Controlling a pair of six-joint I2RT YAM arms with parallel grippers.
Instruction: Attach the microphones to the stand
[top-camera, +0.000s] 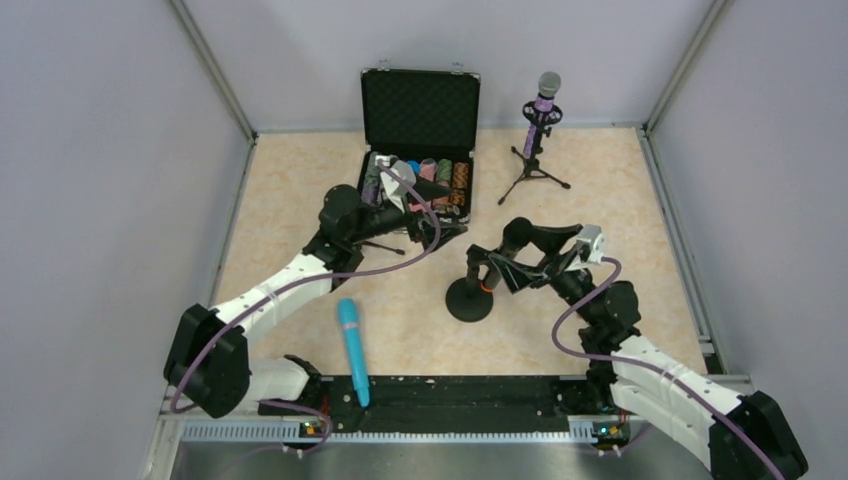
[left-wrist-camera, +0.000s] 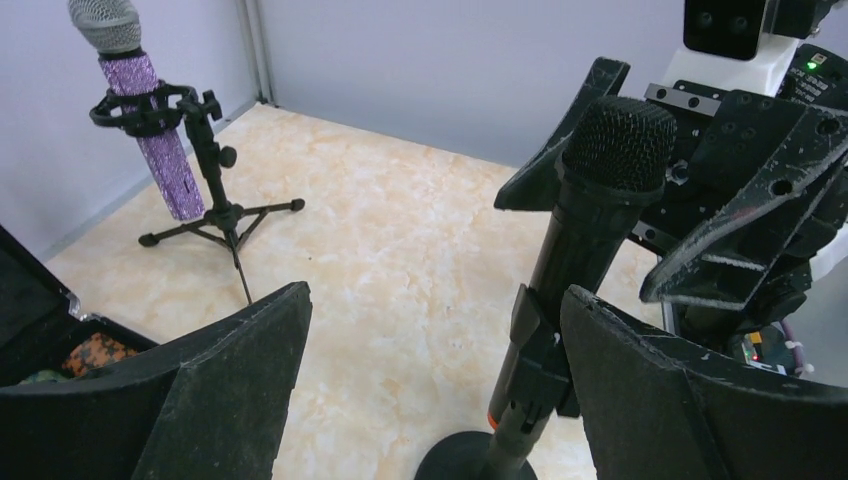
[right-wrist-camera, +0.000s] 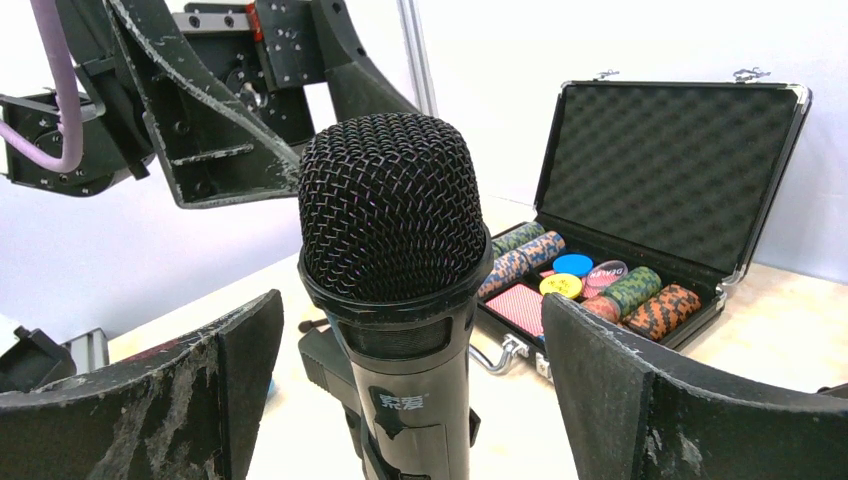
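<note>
The black microphone (right-wrist-camera: 390, 230) with an orange end (top-camera: 487, 286) stands upright in the clip of a round-base stand (top-camera: 468, 300). My right gripper (right-wrist-camera: 412, 300) is open, its fingers on both sides of the microphone without touching it. My left gripper (left-wrist-camera: 435, 300) is open and empty, and the black microphone (left-wrist-camera: 590, 220) stands just beside its right finger (left-wrist-camera: 680, 390). The glittery purple microphone (top-camera: 541, 112) sits in a tripod stand (top-camera: 533, 170) at the back. The turquoise microphone (top-camera: 352, 350) lies on the table near the front edge.
An open black case (top-camera: 420, 110) with poker chips and cards stands at the back centre, just behind my left gripper (top-camera: 445, 232). Grey walls enclose the table on three sides. A black rail (top-camera: 450, 400) runs along the front edge.
</note>
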